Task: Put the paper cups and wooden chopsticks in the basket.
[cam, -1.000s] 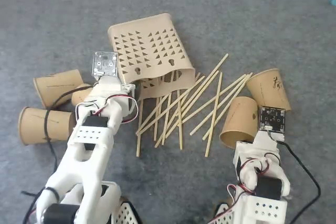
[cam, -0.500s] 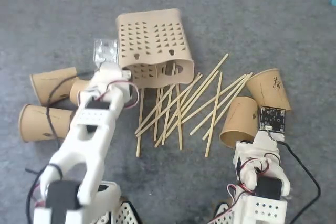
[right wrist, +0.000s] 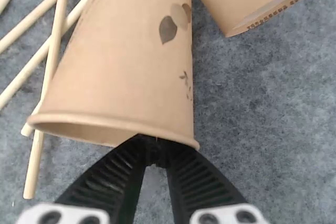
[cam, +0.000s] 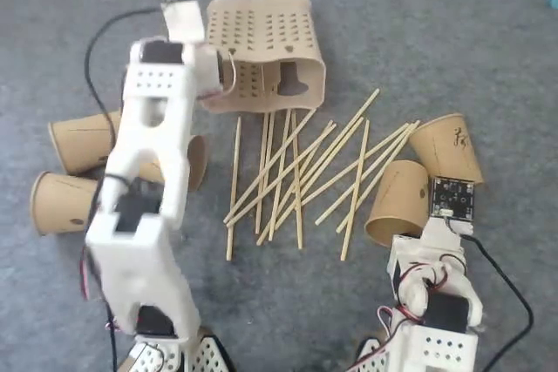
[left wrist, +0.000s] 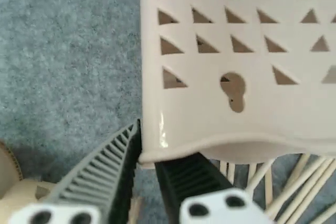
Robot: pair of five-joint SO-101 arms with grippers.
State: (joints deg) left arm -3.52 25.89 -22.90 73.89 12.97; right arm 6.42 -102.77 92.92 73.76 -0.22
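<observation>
1. We see the left gripper clamped tight on a rim corner of the basket, which sits tipped at the far side of the grey mat.
2. The right gripper has its jaws almost closed, tips at the rim of a paper cup lying on its side.
3. The chopsticks lie scattered on the mat by the basket's mouth, and other cups lie to the left.

Dark brush-style characters mark a tan paper cup at the right; a leaf emblem adorns the neighbouring tan paper cup. Neither is legible.
</observation>
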